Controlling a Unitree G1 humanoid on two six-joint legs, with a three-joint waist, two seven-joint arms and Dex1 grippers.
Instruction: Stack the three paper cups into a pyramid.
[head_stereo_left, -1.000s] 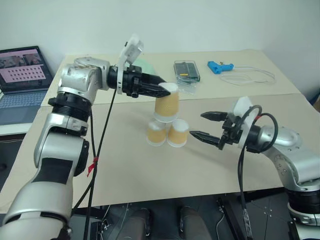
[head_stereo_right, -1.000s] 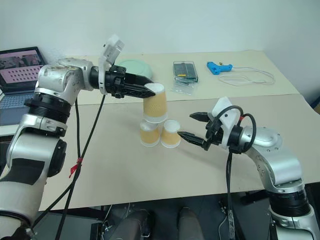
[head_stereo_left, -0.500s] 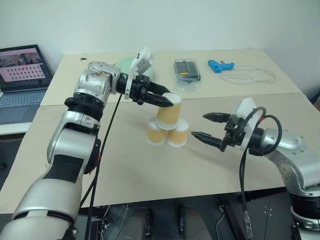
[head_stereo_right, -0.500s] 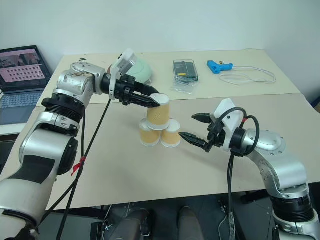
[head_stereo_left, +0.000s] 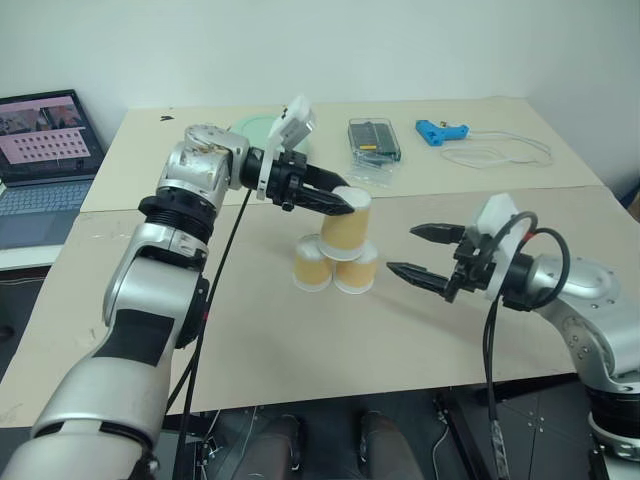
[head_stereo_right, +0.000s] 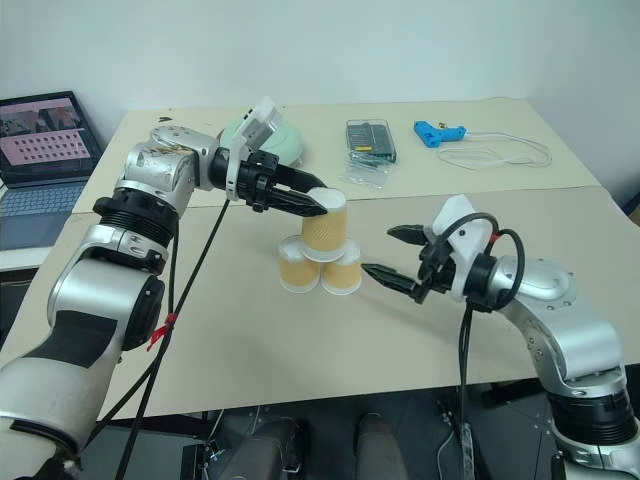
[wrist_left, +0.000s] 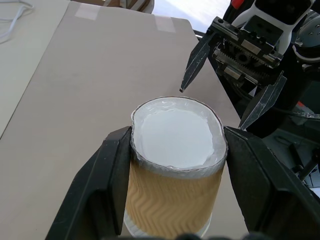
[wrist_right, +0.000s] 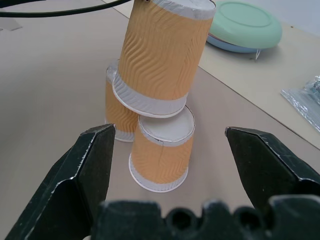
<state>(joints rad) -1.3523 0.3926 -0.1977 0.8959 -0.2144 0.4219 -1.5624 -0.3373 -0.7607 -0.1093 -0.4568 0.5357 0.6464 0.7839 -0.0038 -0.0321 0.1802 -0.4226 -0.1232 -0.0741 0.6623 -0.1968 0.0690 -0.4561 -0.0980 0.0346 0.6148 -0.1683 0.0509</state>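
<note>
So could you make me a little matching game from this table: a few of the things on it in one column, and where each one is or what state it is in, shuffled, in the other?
Things
1. top paper cup
2. right gripper
3. green bowl
4. blue glue gun

Places or states
A. open, holding nothing, beside the cups
B. far right of the table, next to a white cord
C. pinched upside down in the left gripper, over the two lower cups
D. behind the left arm, upside down

Pairs: 1-C, 2-A, 3-D, 4-B

left tool (head_stereo_left: 345, 206) lower, held cup (head_stereo_left: 346, 222) — nearer base cups (head_stereo_left: 333, 269)
</note>
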